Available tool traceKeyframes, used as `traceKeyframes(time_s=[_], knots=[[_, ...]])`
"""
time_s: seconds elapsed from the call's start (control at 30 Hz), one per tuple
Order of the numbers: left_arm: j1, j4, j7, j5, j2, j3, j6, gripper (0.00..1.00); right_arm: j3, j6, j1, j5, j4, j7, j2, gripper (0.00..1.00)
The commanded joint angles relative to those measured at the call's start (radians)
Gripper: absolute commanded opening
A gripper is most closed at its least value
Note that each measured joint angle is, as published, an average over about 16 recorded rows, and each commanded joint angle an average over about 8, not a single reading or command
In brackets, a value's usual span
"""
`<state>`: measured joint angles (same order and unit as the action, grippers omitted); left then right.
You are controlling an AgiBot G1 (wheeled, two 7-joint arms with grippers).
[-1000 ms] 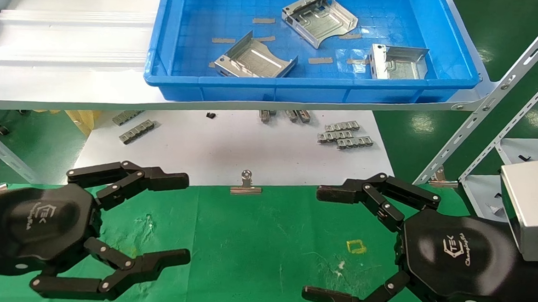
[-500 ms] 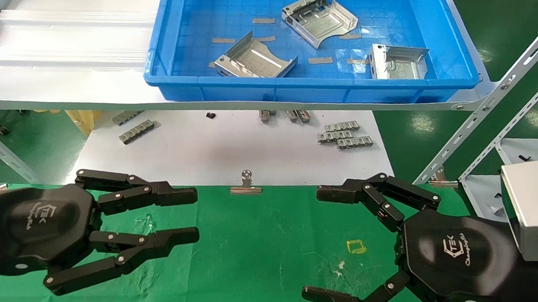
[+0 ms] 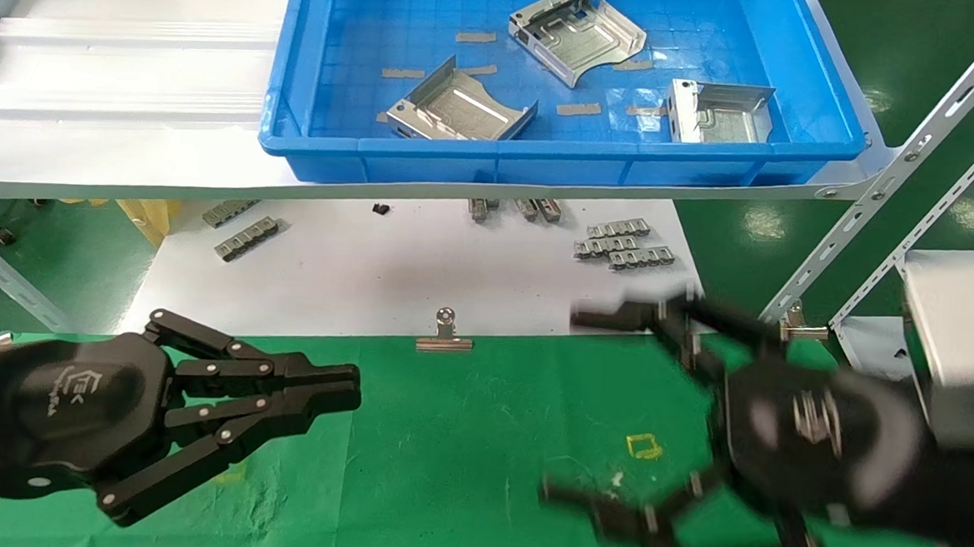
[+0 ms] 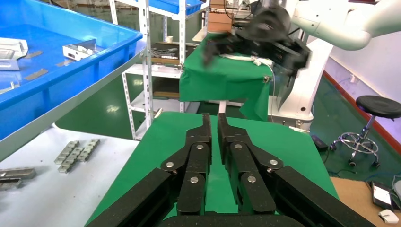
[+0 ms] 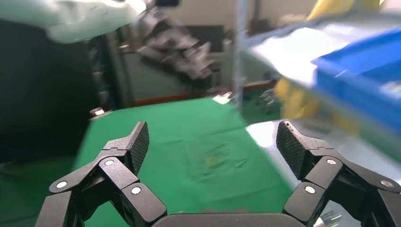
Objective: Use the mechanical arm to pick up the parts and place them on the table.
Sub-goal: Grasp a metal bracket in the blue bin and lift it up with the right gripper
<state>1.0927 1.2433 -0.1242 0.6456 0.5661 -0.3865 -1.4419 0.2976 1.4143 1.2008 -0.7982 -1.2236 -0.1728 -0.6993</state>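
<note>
Head view: parts (image 3: 460, 109) in bin (image 3: 294, 134).

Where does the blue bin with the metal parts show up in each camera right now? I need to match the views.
Head view: the blue bin sits top centre on the raised shelf, three parts inside.
Left wrist view: its corner fills the upper left.
Right wrist view: a blurred piece at the right edge.
Shared landmark: the green table, seen under the left claw and the right claw.
</note>
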Motion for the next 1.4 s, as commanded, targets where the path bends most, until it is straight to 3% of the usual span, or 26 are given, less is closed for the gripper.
traceKeyframes(time_s=[0.03, 0.23, 0.5, 0.53, 0.63, 0.67, 0.77, 0.8, 0.93, 1.4], knots=[[0.0, 0.0, 0.0, 0.0, 0.0, 0.0, 0.0, 0.0, -0.002, -0.029, 0.032, -0.012, 0.005, 0.005, -0.023, 1.0], [0.0, 0.0, 0.0, 0.0, 0.0, 0.0, 0.0, 0.0, 0.078, -0.147, 0.271, -0.188, 0.209, 0.025, -0.196, 1.0], [0.0, 0.0, 0.0, 0.0, 0.0, 0.0, 0.0, 0.0, 0.185, -0.362, 0.532, -0.417, 0.609, 0.094, -0.449, 1.0], [0.0, 0.0, 0.0, 0.0, 0.0, 0.0, 0.0, 0.0, 0.195, -0.389, 0.557, -0.44, 0.658, 0.106, -0.476, 0.96], [0.0, 0.0, 0.0, 0.0, 0.0, 0.0, 0.0, 0.0, 0.22, -0.472, 0.622, -0.492, 0.8, 0.137, -0.553, 0.6], [0.0, 0.0, 0.0, 0.0, 0.0, 0.0, 0.0, 0.03, 0.226, -0.499, 0.64, -0.506, 0.844, 0.146, -0.575, 0.48], [0.0, 0.0, 0.0, 0.0, 0.0, 0.0, 0.0, 0.39, 0.241, -0.567, 0.685, -0.533, 0.951, 0.16, -0.627, 0.1], [0.0, 0.0, 0.0, 0.0, 0.0, 0.0, 0.0, 0.52, 0.246, -0.584, 0.697, -0.538, 0.979, 0.16, -0.639, 0.02], [0.0, 0.0, 0.0, 0.0, 0.0, 0.0, 0.0, 0.98, 0.277, -0.617, 0.733, -0.561, 1.042, 0.137, -0.662, 0.0], [0.0, 0.0, 0.0, 0.0, 0.0, 0.0, 0.0, 1.0, 0.43, -0.651, 0.758, -0.621, 1.011, -0.031, -0.668, 0.0]])
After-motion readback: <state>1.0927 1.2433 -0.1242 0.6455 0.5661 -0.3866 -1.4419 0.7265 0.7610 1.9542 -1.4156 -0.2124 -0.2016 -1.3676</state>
